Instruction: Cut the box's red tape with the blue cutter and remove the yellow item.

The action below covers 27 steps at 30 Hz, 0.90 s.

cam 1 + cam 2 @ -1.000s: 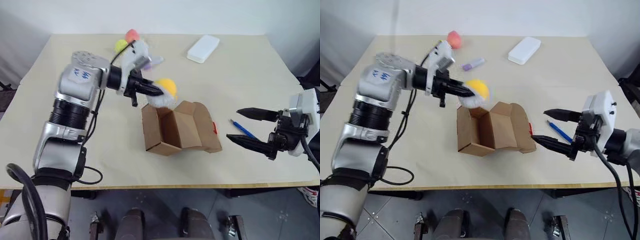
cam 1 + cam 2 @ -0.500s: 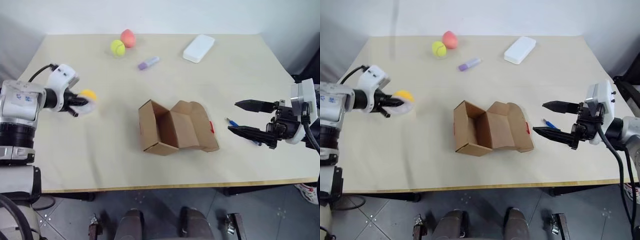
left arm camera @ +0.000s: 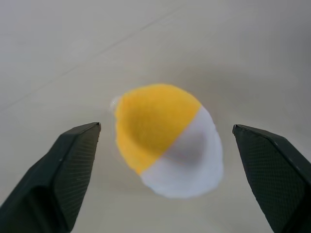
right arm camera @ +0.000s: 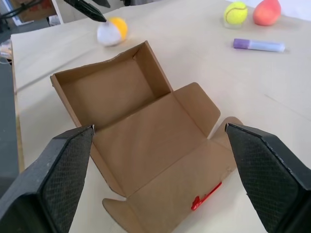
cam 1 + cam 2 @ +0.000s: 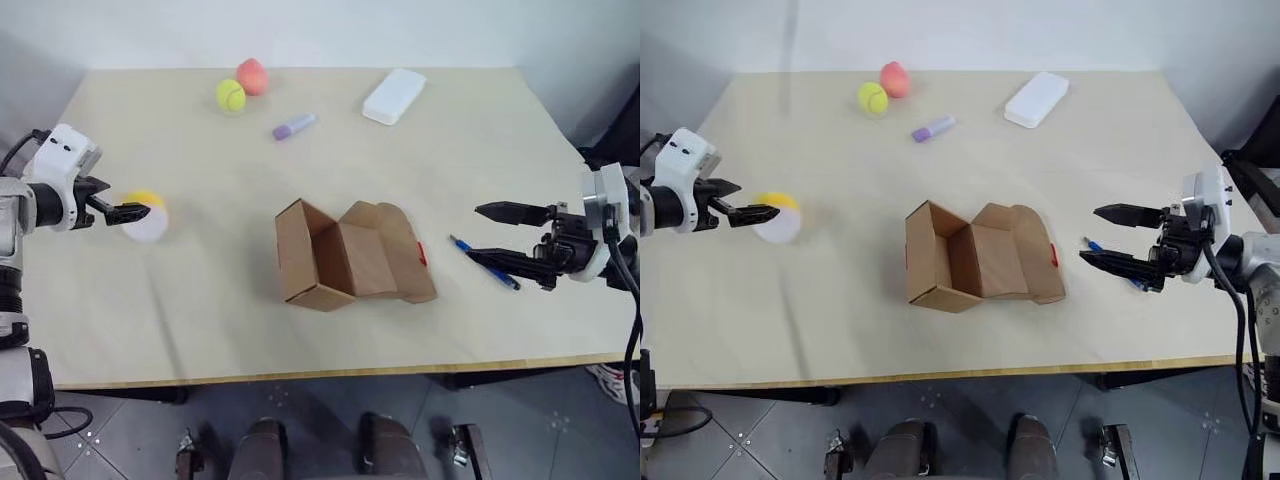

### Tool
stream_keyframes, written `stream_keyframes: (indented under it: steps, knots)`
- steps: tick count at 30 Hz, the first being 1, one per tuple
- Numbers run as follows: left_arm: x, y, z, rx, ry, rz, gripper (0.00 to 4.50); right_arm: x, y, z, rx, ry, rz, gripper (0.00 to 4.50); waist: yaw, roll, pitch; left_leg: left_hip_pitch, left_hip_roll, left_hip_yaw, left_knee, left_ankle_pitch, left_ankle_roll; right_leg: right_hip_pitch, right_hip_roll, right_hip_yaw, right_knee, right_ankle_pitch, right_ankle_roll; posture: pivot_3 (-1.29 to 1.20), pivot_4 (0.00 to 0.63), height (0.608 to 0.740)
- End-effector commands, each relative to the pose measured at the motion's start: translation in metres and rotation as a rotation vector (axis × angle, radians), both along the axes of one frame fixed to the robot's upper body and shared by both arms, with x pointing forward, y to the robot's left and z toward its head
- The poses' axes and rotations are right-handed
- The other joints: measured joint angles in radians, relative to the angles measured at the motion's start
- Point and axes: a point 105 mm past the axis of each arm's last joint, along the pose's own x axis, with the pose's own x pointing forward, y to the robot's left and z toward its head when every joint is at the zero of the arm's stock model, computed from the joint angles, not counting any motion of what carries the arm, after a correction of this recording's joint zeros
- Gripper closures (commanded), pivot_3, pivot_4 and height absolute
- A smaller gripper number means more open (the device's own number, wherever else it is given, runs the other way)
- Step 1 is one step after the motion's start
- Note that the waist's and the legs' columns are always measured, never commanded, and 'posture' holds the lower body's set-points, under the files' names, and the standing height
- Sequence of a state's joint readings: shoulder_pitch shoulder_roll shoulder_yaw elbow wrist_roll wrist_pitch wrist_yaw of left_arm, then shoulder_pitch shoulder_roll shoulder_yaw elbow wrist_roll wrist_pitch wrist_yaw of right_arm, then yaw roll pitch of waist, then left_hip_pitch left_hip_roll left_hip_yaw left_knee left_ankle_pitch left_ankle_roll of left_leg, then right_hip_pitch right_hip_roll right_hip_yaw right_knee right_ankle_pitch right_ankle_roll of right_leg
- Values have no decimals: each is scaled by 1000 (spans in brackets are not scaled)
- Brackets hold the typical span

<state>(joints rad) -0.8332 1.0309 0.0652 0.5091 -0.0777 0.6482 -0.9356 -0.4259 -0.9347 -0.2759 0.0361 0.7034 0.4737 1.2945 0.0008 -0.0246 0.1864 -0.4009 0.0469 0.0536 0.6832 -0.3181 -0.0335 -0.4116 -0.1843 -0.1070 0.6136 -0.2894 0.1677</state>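
Note:
The brown box [image 5: 345, 255] lies open in the middle of the table, flaps spread and its inside bare. A torn scrap of red tape [image 5: 424, 254] clings to its right flap. At the table's left side the yellow item [image 5: 146, 217], yellow with a white half, lies between the fingers of my left gripper [image 5: 128, 211], which are spread wide and clear of it. Whether it rests on the table I cannot tell. My right gripper [image 5: 476, 232] stands open to the right of the box, holding nothing. The blue cutter [image 5: 487, 265] lies on the table under its lower finger.
Along the table's far edge lie a yellow-green tennis ball [image 5: 231, 95], a pink-orange round fruit [image 5: 252, 76], a lilac marker [image 5: 295, 126] and a flat white case [image 5: 393, 96].
My left gripper swung from above the box to the table's left side with the yellow item and opened, letting it go. The right gripper drifted slightly and stayed open.

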Motion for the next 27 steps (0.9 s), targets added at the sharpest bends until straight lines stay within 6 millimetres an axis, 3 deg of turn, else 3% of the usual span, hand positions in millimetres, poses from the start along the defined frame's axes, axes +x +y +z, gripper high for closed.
stream_keyframes:
  steps: [1, 6, 10, 13, 16, 19, 27]
  knots:
    - [-10, 3, 19, 4, -54, -17, 16, -2, -1, 13, -9, -55, 9, 0, -3, 0, 0, 0, 0, 0, 0, 0, 0, 0, 0, 0, 0, 0, 0, 0, 150, 740]
    - [-19, 1, 19, -33, -51, -55, 16, -2, -3, 15, -10, -57, 9, 0, -3, 0, 0, 1, 0, 0, 0, 0, 0, 0, 0, 0, 2, 0, 0, 0, 150, 740]
    - [-33, -30, 38, -158, -254, -249, 16, 0, -16, 13, -27, -65, -36, 0, -1, 0, 0, 1, 0, 0, 0, 0, 0, 0, 0, 0, 2, 0, 0, 0, 150, 740]
    - [-63, -62, 10, -184, -287, -460, 16, -9, -35, 5, 25, -38, -25, 0, -1, 0, 0, 1, 0, 1, 0, -1, -1, 0, -1, 0, 2, 0, 0, 0, 150, 740]
    - [-89, -75, -26, -160, -207, -552, 16, -13, -52, -10, 5, 3, -45, 0, -3, 0, 0, 5, 1, 1, -1, -2, -2, 1, -1, 0, 4, 0, 0, 0, 150, 740]
    - [-101, -77, -38, -278, -169, -574, 16, -19, -65, -29, -57, 67, -60, 0, -3, 0, 0, 6, 2, 3, 0, -2, -2, 2, -1, 0, 5, -1, -1, 0, 150, 740]
    - [-123, -72, -62, -309, -145, -569, 16, -30, -80, -58, -137, 119, -121, 0, -3, 1, 0, 14, 2, 7, 0, -2, -2, 8, -1, 3, 3, -1, -2, 0, 150, 740]
